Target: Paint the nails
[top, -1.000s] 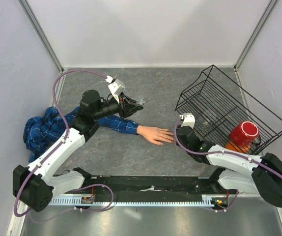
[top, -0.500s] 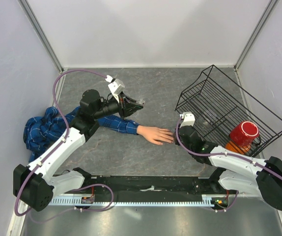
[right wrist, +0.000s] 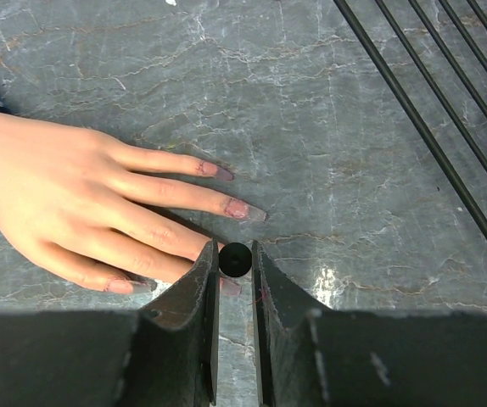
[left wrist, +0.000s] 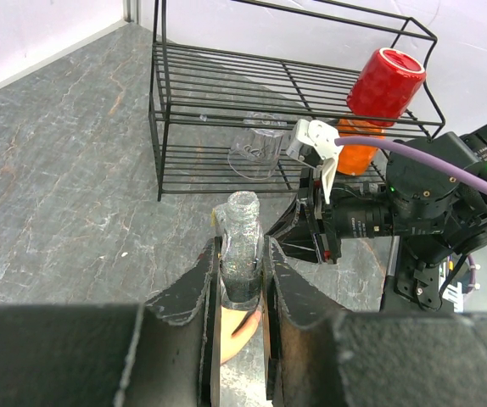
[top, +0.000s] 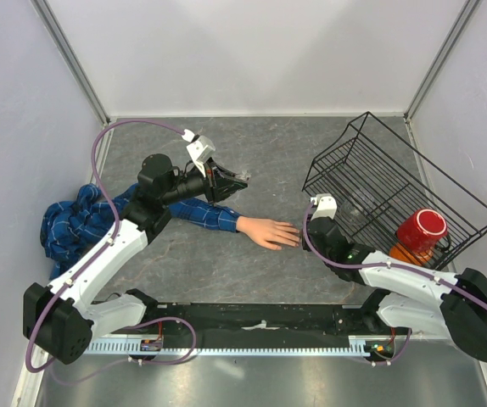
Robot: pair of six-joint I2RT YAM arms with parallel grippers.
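Note:
The pale peach mannequin hand lies palm down on the grey table at the end of a blue plaid sleeve. In the right wrist view its fingers point right, and the nails carry a faint pinkish coat. My right gripper is shut on a small black round cap, seen end-on and held just over one fingertip. In the top view that gripper is at the fingertips. My left gripper is shut on a small glittery open bottle, held upright above the sleeve.
A black wire rack stands tilted at the right, holding a red cup, an orange object and a clear glass. The rack's wires are close to the right of my right gripper. The bunched plaid cloth lies at the left.

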